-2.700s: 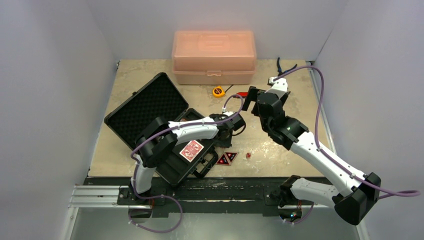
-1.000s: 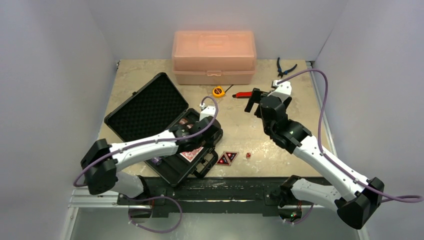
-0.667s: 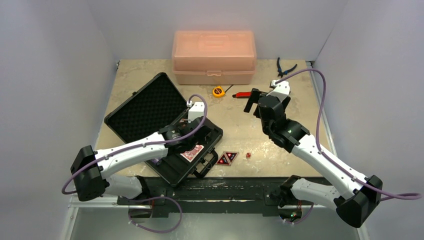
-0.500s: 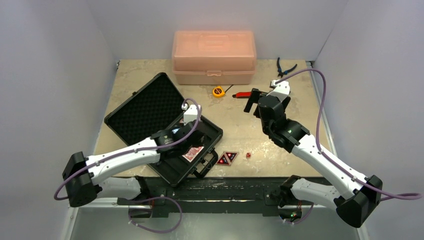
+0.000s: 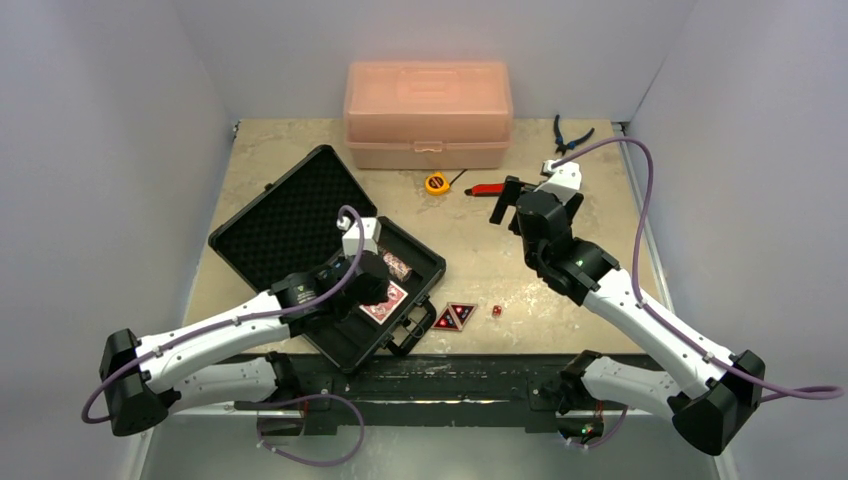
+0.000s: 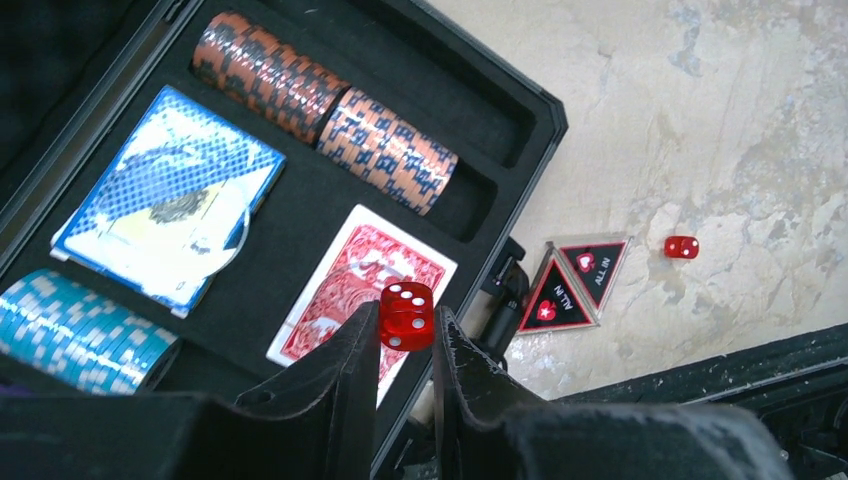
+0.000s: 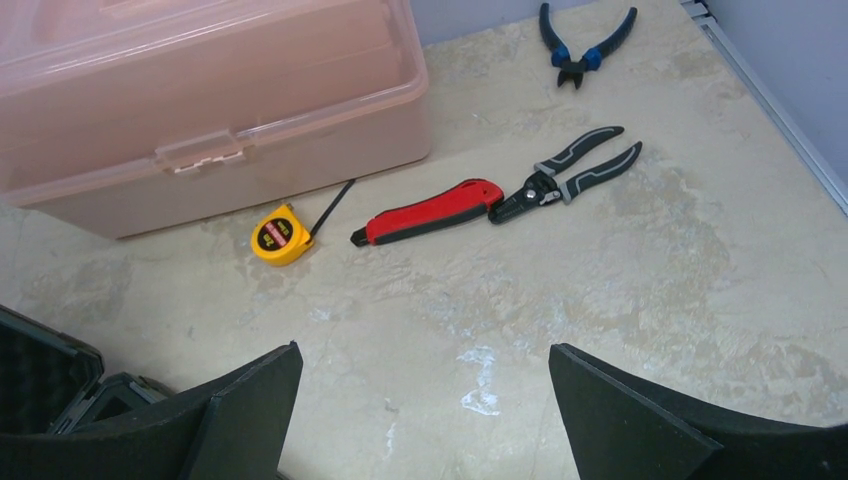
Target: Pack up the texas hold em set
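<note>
**A:** Left gripper (image 6: pixel 407 335) is pinched on a red die (image 6: pixel 406 315), held only by the very fingertips, hanging over the open black case (image 6: pixel 520 115).

**B:** What's under it?

**A:** The red card deck (image 6: pixel 345 290) sits right below the jaws. Blue deck (image 6: pixel 165 220) and teal chips (image 6: pixel 70 325) lie off to one side, orange chip stacks (image 6: pixel 325 110) beyond.

**B:** The danger?

**A:** A bounce, I'd say. Release a hard die from up here onto a slick deck and it could skip over the rim onto the table (image 6: pixel 700 120), out by the second die (image 6: pixel 681 247) and the black-red triangles (image 6: pixel 570 285). That shallow grip could also let it squirt out early.

**B:** Right gripper (image 7: pixel 422 355)?

**A:** Jaws wide apart, nothing between them, table beneath.
</note>
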